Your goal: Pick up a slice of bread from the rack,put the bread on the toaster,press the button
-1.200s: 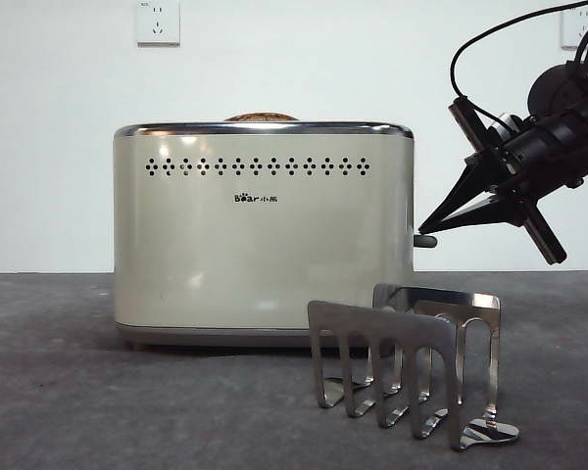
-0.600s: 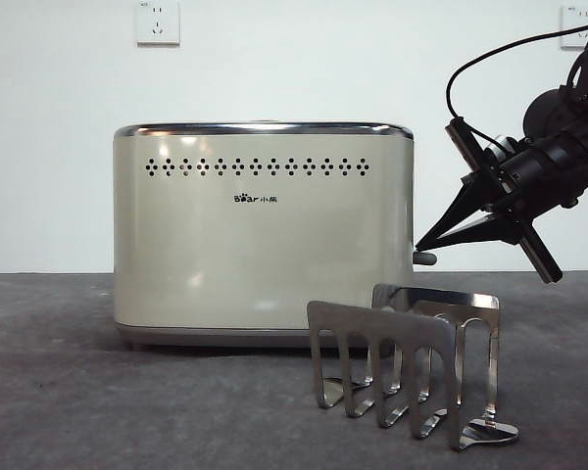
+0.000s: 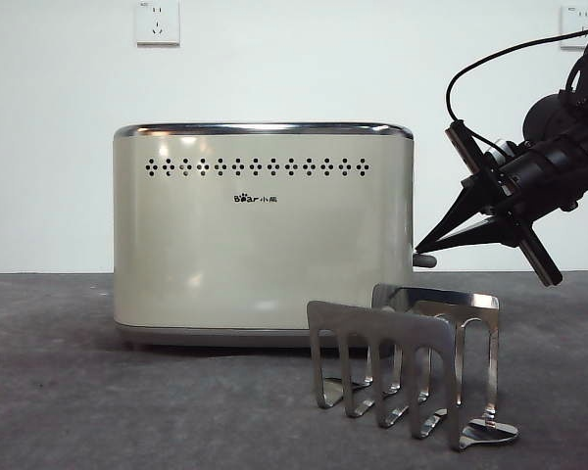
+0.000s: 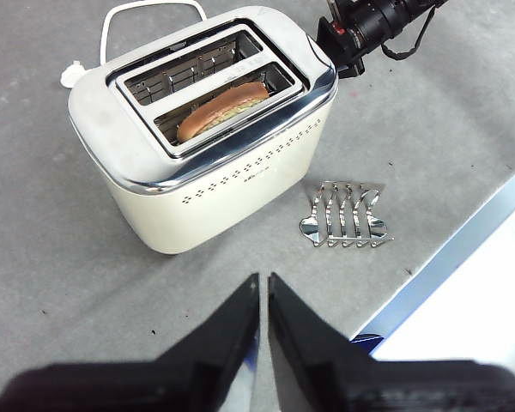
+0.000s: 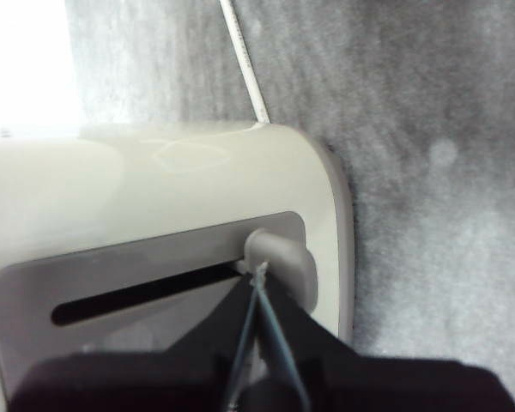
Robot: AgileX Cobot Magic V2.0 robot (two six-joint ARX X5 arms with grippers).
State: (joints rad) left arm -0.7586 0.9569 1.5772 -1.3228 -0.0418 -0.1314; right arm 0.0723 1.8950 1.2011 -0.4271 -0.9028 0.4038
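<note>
The cream toaster (image 3: 263, 230) stands mid-table. In the left wrist view the slice of bread (image 4: 223, 107) lies sunk in the toaster's (image 4: 232, 184) nearer slot, and the front view hides it. My right gripper (image 3: 419, 249) comes in from the right, shut, with its tips resting on top of the grey button (image 3: 426, 260). The right wrist view shows the right gripper (image 5: 257, 281) against the button (image 5: 281, 253) at the low end of its slot. The empty steel rack (image 3: 407, 367) stands in front of the toaster's right end. My left gripper (image 4: 263, 292) hangs high above the table, shut and empty.
A white cord (image 4: 150, 9) with its plug (image 4: 70, 74) trails behind the toaster. The table's edge (image 4: 446, 257) runs close past the rack (image 4: 343, 225). Wall sockets (image 3: 157, 22) sit on the white wall behind.
The right gripper moved down with the button under its tips. The button dropped along its slot and the bread's top sank out of sight below the toaster's rim.
</note>
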